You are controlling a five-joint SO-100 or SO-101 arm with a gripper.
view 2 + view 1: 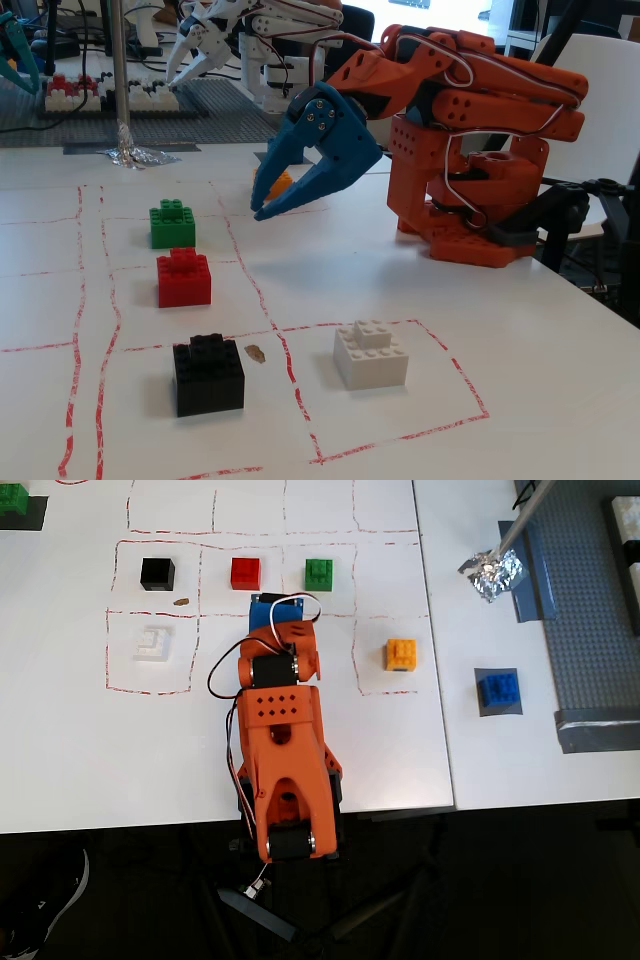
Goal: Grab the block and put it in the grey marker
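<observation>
- In the overhead view the blue block [499,690] sits on the grey marker [481,708], a dark square patch on the table [80,750], at about 3 o'clock from the arm and well apart from it.
- The block lies inside the patch's outline, with a grey border visible along its left and lower sides.
- The orange arm [285,740] is folded back over its base; its blue gripper [287,188] hangs above the table in the fixed view, empty, the jaws shut with no gap between the curved fingertips [262,211].
- From above, only the gripper's blue top edge shows, at 12 o'clock from the arm's body, so the jaws' spread cannot be read there.
- The orange-yellow block [401,654] stands between the arm and the blue block, inside a red-lined cell.
- The green block [319,574], red block [246,573] and black block [157,574] stand in a row beyond the gripper from above, green to its right and the other two to its left, each in its own cell.
- The white block [153,643] sits at 9 o'clock from the arm, below the black one.
- A small brown speck [181,601] lies near the black block.
- Crumpled foil [492,573] wraps the foot of a metal rod at 12 o'clock from the blue block.
</observation>
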